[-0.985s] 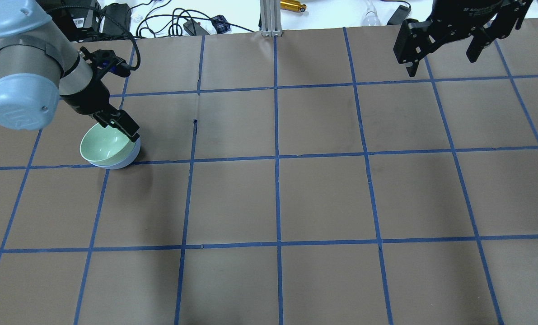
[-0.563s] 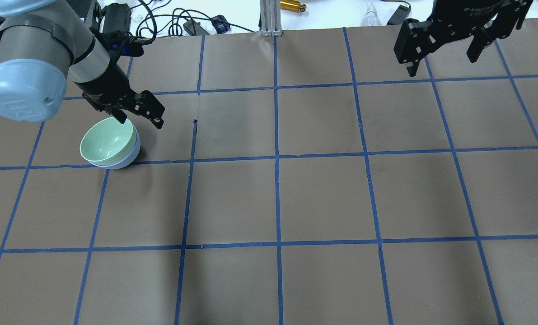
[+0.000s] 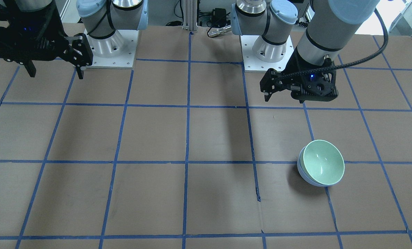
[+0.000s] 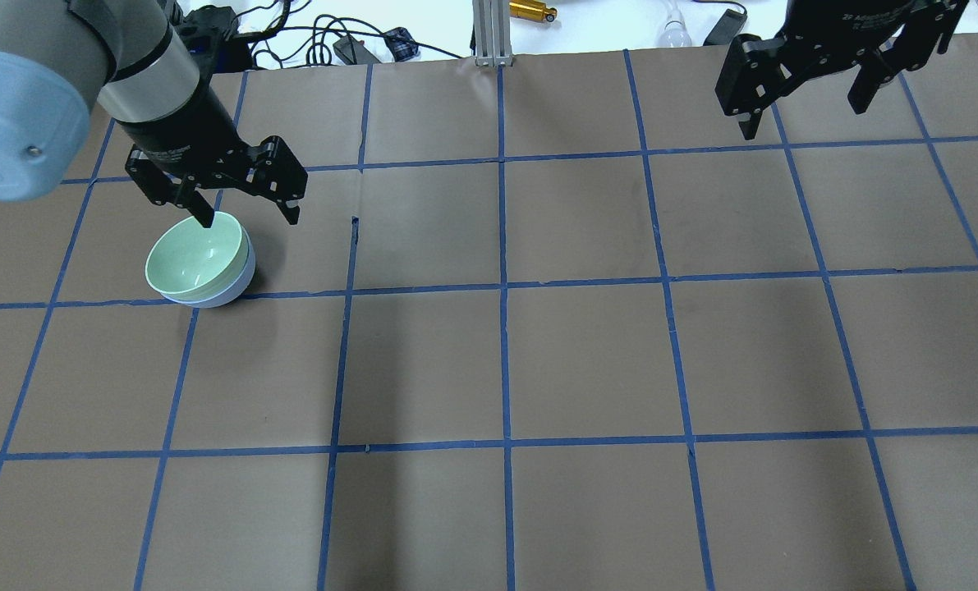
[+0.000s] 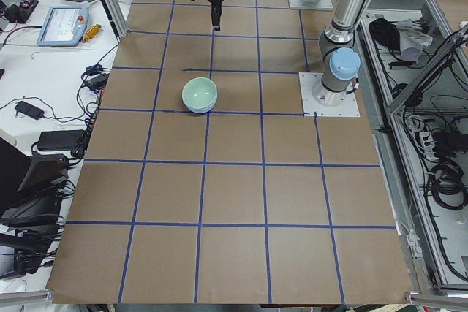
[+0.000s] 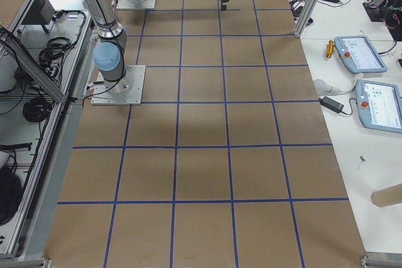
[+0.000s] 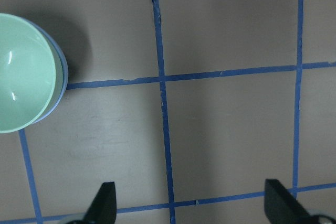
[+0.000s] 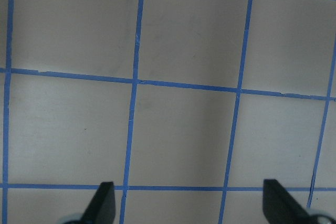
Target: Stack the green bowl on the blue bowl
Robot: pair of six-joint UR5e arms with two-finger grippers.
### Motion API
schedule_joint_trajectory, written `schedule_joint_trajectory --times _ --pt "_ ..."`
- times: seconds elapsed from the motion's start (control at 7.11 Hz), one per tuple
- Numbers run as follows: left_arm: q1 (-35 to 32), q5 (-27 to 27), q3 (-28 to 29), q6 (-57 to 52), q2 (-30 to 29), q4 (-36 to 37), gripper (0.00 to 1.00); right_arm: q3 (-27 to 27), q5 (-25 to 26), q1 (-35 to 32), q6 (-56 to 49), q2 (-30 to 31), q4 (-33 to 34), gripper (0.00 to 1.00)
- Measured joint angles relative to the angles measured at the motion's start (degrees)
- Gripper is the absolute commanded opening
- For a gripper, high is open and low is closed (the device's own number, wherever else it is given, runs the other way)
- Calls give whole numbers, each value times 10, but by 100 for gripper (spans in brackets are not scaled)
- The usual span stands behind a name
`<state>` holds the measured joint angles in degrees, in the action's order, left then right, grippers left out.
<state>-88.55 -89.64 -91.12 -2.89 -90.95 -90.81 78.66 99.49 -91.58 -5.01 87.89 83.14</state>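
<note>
**A:** So, where is the green bowl (image 4: 195, 261)?
**B:** Nested inside the blue bowl (image 4: 238, 289); left gripper (image 4: 249, 218) hangs spread and empty above its far side; right gripper (image 4: 802, 119), also spread, is far off.
**A:** Handling?
**B:** Likely rigid, glossy, slippery, breakable; pinch the rim.

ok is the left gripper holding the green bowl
No, the left gripper is open, apart from the green bowl nested in the blue bowl.

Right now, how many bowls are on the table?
2. The green bowl sits nested in the blue bowl, one stack on the robot's left side of the table, near the open left end effector. No other bowl shows in any view.
</note>
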Motion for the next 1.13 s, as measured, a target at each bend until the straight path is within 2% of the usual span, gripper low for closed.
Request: schedule_joint_trajectory --times 0.42,1.13 --pt "-6 -5 1 -15 34 -34 100 0 0 0 0 0 0 100" --pt "-7 -10 -2 -20 35 -42 100 0 0 0 0 0 0 100"
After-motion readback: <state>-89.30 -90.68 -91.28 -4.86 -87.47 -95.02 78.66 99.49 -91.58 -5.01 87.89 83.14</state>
